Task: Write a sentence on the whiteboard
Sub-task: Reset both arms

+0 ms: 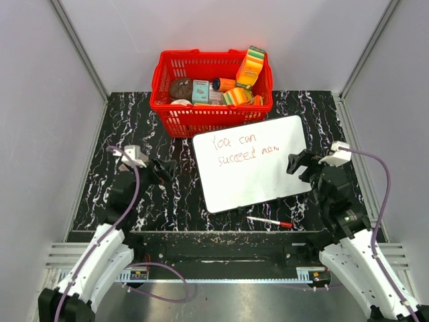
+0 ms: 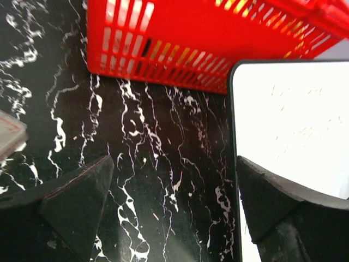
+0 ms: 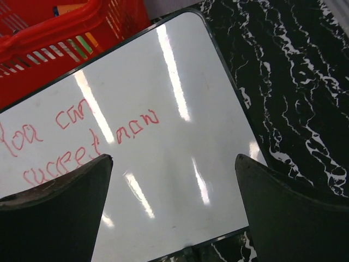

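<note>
My left arm [image 1: 107,235] extends forward from its base at the near left, and the left jaws point inward toward the centre, spread wide with nothing between the fingers [image 2: 71,213]. My right arm [image 1: 345,215] extends forward from the near right. The right jaws point inward toward the left arm, likewise wide apart and empty.

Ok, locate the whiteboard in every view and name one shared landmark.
Top external: whiteboard centre, tilted, just before the red basket.
Left wrist: right edge, corner showing.
Right wrist: fills most of the frame, red lettering at left.
Shared landmark: the red basket behind it.
</note>
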Tool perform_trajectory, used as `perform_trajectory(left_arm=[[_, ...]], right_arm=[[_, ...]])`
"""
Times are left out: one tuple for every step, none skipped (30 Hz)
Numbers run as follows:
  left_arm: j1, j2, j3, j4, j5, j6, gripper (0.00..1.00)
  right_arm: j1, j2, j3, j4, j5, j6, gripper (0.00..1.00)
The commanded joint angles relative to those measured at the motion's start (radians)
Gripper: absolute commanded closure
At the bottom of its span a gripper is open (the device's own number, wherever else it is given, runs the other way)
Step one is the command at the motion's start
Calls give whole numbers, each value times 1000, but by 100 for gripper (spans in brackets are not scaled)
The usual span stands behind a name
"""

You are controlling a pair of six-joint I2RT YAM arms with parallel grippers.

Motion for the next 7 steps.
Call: perform_trajectory(left_arm=[[0,-118,65,-63,-124,-17,1],[0,-131,72,-71,-148,-18,1],[0,-144,79,-76,-157,-17,1],[0,-166,76,-59,-156,5,1],[0,-175,70,-44,-141,17,1],[0,-186,50,-27,-135,26,1],[0,-198,41,5,-130,51,1]], right_arm=[[-2,-94,-136,262,123,-147,0],[-3,-114,-203,308,120,-184,0],[-3,-135,-240,421,118,-204,1],[-3,-169,-304,466,115,-227,0],[-3,-181,-337,514,103,-318,0],[-3,-187,-369,607,42,-383,0],[-3,-177,-395,627,34,-443,0]])
